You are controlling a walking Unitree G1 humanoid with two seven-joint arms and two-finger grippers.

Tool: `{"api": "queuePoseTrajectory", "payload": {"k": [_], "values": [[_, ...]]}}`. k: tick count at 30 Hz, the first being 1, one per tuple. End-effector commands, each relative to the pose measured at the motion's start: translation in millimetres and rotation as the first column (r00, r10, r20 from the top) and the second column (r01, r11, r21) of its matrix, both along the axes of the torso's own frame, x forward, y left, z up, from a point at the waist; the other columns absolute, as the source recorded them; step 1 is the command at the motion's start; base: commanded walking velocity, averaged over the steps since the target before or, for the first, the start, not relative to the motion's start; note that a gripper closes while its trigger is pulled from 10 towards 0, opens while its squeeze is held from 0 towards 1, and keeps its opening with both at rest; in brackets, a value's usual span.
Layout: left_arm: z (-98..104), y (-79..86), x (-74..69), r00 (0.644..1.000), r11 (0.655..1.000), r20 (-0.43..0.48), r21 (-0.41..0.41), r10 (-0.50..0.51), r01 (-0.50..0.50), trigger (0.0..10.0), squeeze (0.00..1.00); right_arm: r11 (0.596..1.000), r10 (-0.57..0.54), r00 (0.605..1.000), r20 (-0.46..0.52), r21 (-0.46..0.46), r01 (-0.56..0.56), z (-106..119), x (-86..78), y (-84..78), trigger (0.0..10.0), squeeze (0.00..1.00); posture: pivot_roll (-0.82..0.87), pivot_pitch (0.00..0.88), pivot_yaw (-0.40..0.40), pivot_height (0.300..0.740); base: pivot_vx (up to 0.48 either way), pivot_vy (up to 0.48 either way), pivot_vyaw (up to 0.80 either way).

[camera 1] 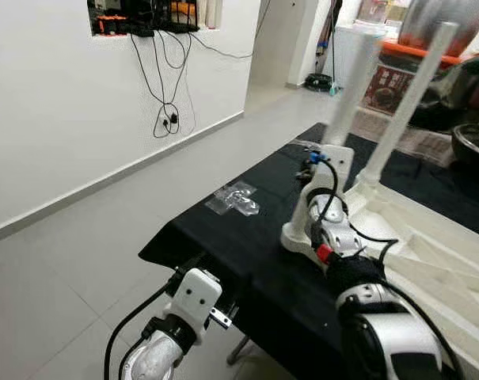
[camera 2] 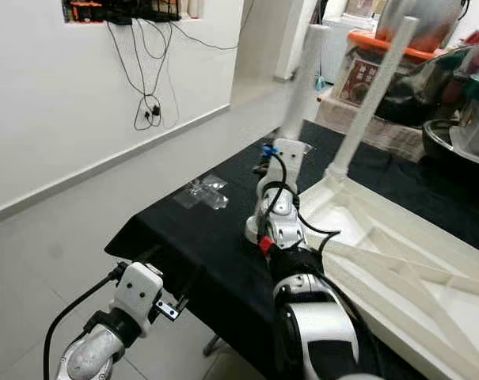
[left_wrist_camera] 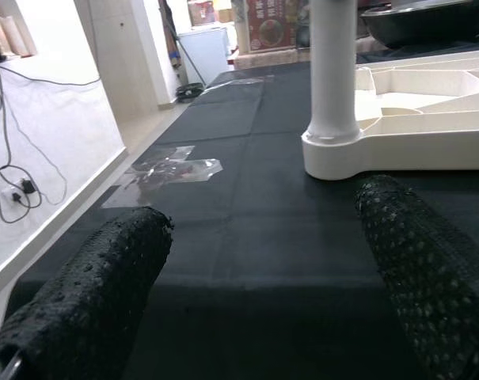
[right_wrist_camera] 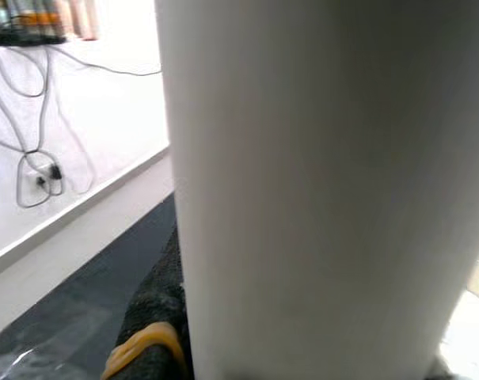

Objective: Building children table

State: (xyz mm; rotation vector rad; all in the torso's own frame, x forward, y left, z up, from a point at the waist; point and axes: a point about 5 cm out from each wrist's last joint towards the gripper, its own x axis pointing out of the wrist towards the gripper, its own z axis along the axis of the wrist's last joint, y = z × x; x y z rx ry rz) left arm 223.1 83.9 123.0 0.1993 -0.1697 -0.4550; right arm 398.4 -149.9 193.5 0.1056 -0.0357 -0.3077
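The white children's table (camera 1: pixel 429 237) lies upside down on a black-covered surface (camera 1: pixel 247 237). Two white legs stand up from it: a near leg (camera 1: pixel 351 79) and a far leg (camera 1: pixel 409 99). My right gripper (camera 1: pixel 332 149) is shut on the near leg well above its base. In the right wrist view that leg (right_wrist_camera: pixel 318 182) sits hard against a black finger (right_wrist_camera: pixel 148 340). My left gripper (left_wrist_camera: pixel 263 229) is open, low at the front corner of the black surface, with its fingers (left_wrist_camera: pixel 104 285) pointing across the cloth toward the leg base (left_wrist_camera: pixel 334 150).
A clear plastic bag (camera 1: pixel 235 198) lies on the black cloth to the left of the legs. A white wall with hanging cables (camera 1: pixel 168 111) and grey tiled floor (camera 1: pixel 65 261) are on the left. Pots and boxes (camera 1: pixel 429 47) crowd the far right.
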Motion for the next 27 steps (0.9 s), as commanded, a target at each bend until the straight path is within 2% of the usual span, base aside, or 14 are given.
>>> {"api": "queuePoseTrajectory", "payload": {"k": [1, 3, 4, 8, 9, 12, 13, 14, 15, 18, 20, 21, 24, 27], "values": [[-2.9, -1.9, -1.1, 1.000, 1.000, -0.014, 0.009, -0.008, 0.008, 10.0, 0.00, 0.999, -0.018, 0.996, -0.090, 0.036, 0.021, -22.7, -3.9, -0.5, 10.0, 0.00, 0.07, 0.013, -0.134, 0.740, 0.000, 0.000, 0.00], [-3.1, -1.9, -1.1, 1.000, 1.000, -0.014, 0.008, -0.008, 0.008, 10.0, 0.00, 0.994, 0.090, 0.995, -0.031, 0.072, -0.087, -14.7, 0.9, 16.2, 10.0, 0.00, 0.07, 0.012, -0.135, 0.740, 0.000, 0.000, 0.00], [-3.1, -1.9, -1.1, 1.000, 1.000, -0.014, 0.008, -0.008, 0.008, 10.0, 0.00, 0.988, 0.125, 0.992, -0.006, 0.088, -0.125, -11.5, 2.3, 21.2, 10.0, 1.00, 0.07, 0.011, -0.135, 0.740, 0.000, 0.000, 0.00], [-3.0, -1.7, -0.8, 1.000, 1.000, -0.014, 0.008, -0.008, 0.008, 10.0, 0.00, 0.959, 0.266, 0.959, 0.102, 0.075, -0.274, 7.2, 5.9, 30.7, 10.0, 1.00, 0.07, 0.008, -0.135, 0.740, 0.000, 0.000, 0.00], [-2.9, -1.6, -0.8, 1.000, 1.000, -0.013, 0.008, -0.007, 0.007, 10.0, 0.00, 0.944, 0.312, 0.942, 0.121, 0.072, -0.322, 11.7, 6.4, 33.5, 10.0, 0.00, 0.07, 0.010, -0.133, 0.740, 0.000, 0.000, 0.00], [-3.0, -1.5, -0.5, 1.000, 1.000, -0.013, 0.008, -0.007, 0.007, 10.0, 0.00, 0.891, 0.431, 0.891, 0.145, 0.085, -0.445, 17.2, 7.4, 38.4, 10.0, 0.00, 0.07, 0.007, -0.135, 0.740, 0.000, 0.000, 0.00], [-2.8, -1.8, -0.3, 1.000, 1.000, -0.013, 0.009, -0.008, 0.008, 10.0, 0.00, 0.728, 0.657, 0.737, 0.160, 0.119, -0.675, 18.5, 4.6, 46.9, 10.0, 0.00, 0.07, 0.008, -0.135, 0.740, 0.000, 0.000, 0.00], [-2.8, -1.8, -0.3, 1.000, 1.000, -0.013, 0.009, -0.008, 0.008, 10.0, 0.00, 0.728, 0.657, 0.737, 0.160, 0.119, -0.675, 18.5, 4.6, 46.9, 10.0, 0.00, 0.07, 0.008, -0.135, 0.740, 0.000, 0.000, 0.00], [-2.8, -1.7, -0.3, 1.000, 1.000, -0.013, 0.008, -0.007, 0.008, 10.0, 0.00, 0.591, 0.778, 0.603, 0.179, 0.118, -0.798, 19.1, -0.5, 51.3, 10.0, 0.00, 0.07, 0.004, -0.133, 0.740, 0.000, 0.000, 0.00], [-2.8, -1.6, -0.4, 1.000, 1.000, -0.013, 0.008, -0.007, 0.007, 10.0, 0.00, 0.489, 0.842, 0.503, 0.194, 0.115, -0.864, 19.5, -4.9, 53.9, 10.0, 0.00, 0.07, 0.004, -0.133, 0.740, 0.000, 0.000, 0.00], [-2.9, -1.8, -0.2, 1.000, 1.000, -0.012, 0.008, -0.008, 0.008, 10.0, 0.00, 0.218, 0.957, 0.222, 0.186, 0.039, -0.975, 18.7, -21.0, 54.2, 10.0, 0.00, 0.07, 0.002, -0.137, 0.740, 0.000, 0.000, 0.00], [-2.9, -1.8, -0.2, 1.000, 1.000, -0.012, 0.008, -0.008, 0.008, 10.0, 0.00, 0.218, 0.957, 0.222, 0.186, 0.039, -0.975, 18.7, -21.0, 54.2, 10.0, 0.00, 0.07, 0.002, -0.137, 0.740, 0.000, 0.000, 0.00], [-3.2, -2.1, -0.5, 1.000, 1.000, -0.012, 0.009, -0.007, 0.007, 10.0, 0.00, 0.028, 0.979, 0.032, 0.199, 0.023, -0.999, 19.7, -30.6, 52.8, 10.0, 0.00, 0.07, 0.000, -0.136, 0.740, 0.000, 0.000, 0.00], [-3.3, -2.2, -0.8, 1.000, 1.000, -0.012, 0.009, -0.008, 0.008, 10.0, 0.00, -0.035, 0.973, -0.029, 0.229, 0.020, -0.999, 22.8, -32.4, 52.9, 10.0, 0.00, 0.07, 0.000, -0.141, 0.740, 0.000, 0.000, 0.00]]}}
